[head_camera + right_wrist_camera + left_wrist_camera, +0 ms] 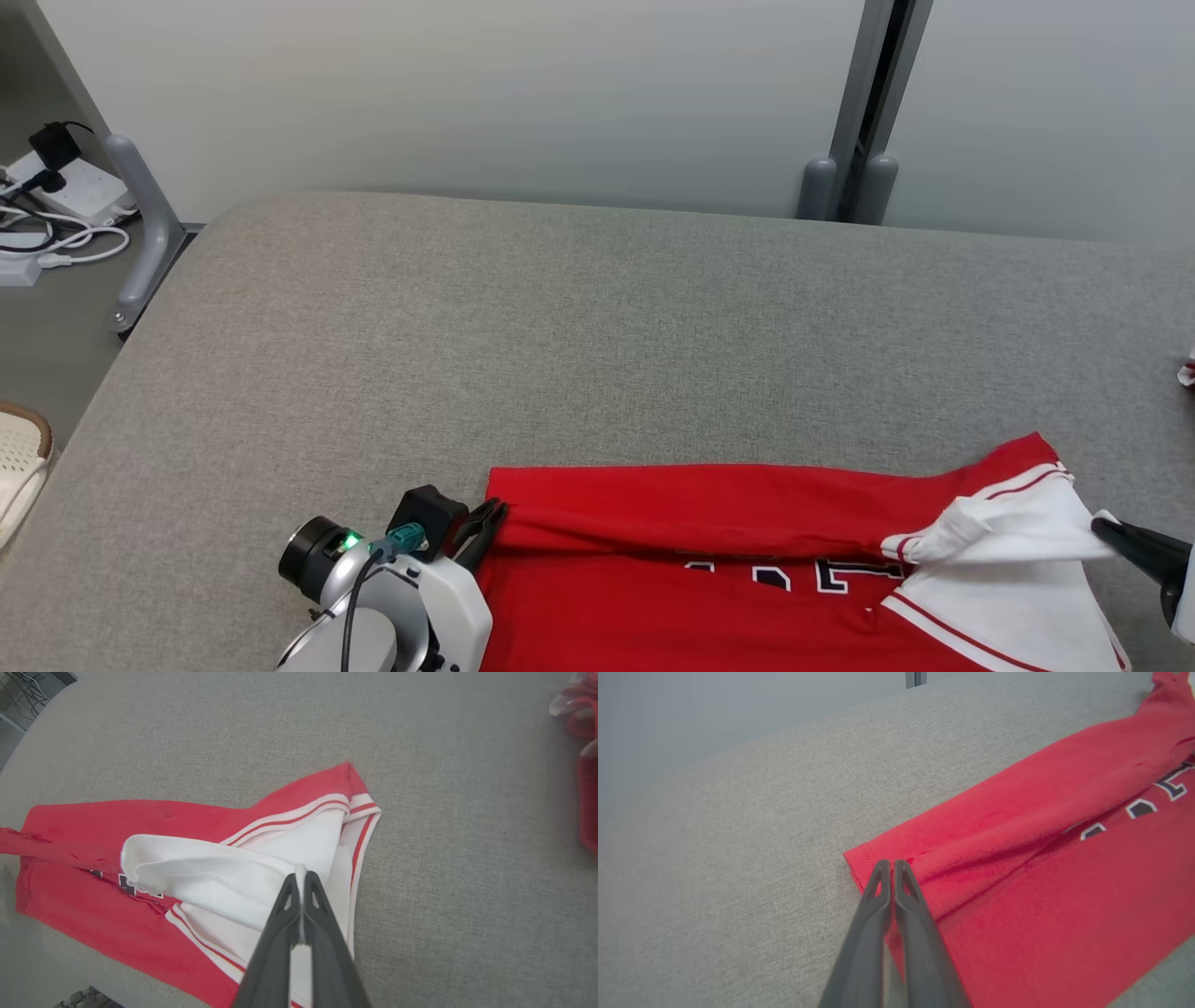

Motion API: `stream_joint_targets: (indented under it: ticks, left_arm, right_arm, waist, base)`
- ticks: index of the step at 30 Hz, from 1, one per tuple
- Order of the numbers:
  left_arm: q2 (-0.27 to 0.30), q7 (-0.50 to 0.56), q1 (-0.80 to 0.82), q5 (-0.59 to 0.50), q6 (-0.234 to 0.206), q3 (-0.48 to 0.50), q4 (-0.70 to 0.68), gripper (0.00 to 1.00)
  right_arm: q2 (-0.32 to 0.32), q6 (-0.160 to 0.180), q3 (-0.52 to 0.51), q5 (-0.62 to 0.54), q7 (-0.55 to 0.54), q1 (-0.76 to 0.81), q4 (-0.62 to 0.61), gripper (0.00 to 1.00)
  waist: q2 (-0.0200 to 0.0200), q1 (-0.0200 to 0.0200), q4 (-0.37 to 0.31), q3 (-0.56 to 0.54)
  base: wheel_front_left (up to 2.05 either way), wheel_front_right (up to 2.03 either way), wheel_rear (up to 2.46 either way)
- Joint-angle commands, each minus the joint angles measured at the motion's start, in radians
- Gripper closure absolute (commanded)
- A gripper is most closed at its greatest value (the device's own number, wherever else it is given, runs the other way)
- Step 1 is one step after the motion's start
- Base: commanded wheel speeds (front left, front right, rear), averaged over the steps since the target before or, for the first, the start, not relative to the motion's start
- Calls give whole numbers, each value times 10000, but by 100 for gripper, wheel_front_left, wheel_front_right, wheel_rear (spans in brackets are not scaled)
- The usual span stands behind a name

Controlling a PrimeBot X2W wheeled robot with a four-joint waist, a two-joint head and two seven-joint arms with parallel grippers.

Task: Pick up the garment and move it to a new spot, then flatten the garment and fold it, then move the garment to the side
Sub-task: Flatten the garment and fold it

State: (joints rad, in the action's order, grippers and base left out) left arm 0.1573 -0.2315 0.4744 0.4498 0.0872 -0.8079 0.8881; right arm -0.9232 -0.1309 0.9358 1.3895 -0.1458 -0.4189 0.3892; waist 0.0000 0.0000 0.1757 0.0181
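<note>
The garment (672, 523) is a red jersey with dark lettering and white, red-striped sleeves, lying at the near edge of the grey table (560, 327). My left gripper (495, 511) is shut on its left hem corner, where a raised red fold runs away from the tips (892, 862). My right gripper (1100, 525) is shut on the white sleeve at the garment's right end, and white cloth shows between its fingers (301, 875). The sleeve is lifted and folded back over the red body (93, 896). The near part of the garment is cut off by the head view's bottom edge.
Another red and white item (584, 765) lies at the table's far right (1187, 373). A power strip with cables (65, 187) sits on the floor at left, beside a grey metal leg (140, 233). A wall stands behind the table.
</note>
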Motion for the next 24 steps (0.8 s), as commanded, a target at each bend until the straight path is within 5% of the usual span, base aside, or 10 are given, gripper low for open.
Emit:
stream_joint_targets:
  ticks: [1,10,11,12,14,15,16,24]
  left_arm:
    - [100,38,-143,60,-43,-21,-89,100]
    - [157,259,-360,130,-38,-175,-386,100]
    - [175,279,-370,138,-45,-189,-418,100]
    - [194,290,-380,144,-49,-208,-443,100]
    - [217,365,-426,178,-37,-234,-463,96]
    - [234,408,-448,162,-21,-276,-491,38]
    - [255,412,-474,166,-9,-295,-518,2]
    - [532,853,-691,329,-52,-360,-687,0]
  right_arm:
    - [-134,3,-84,-2,-135,111,-105,100]
    - [-64,3,-163,-109,-539,360,-95,100]
    - [-15,2,-225,-97,-504,391,-43,59]
    - [38,2,-290,23,-542,455,92,0]
    - [136,2,-361,150,-677,549,265,0]
    - [173,2,-362,236,-819,623,322,0]
    - [177,2,-351,266,-961,672,334,0]
    - [208,2,-614,255,-1241,842,554,0]
  waist:
    - [0,0,5,-42]
    - [0,0,46,-64]
    - [0,0,52,-68]
    - [0,0,56,-76]
    - [0,0,63,-100]
    - [0,0,64,-119]
    - [0,0,62,-140]
    - [0,0,-18,-248]
  base:
    - [0,0,0]
    - [0,0,0]
    - [0,0,0]
    - [0,0,0]
    - [0,0,0]
    - [0,0,0]
    - [0,0,0]
    - [0,0,0]
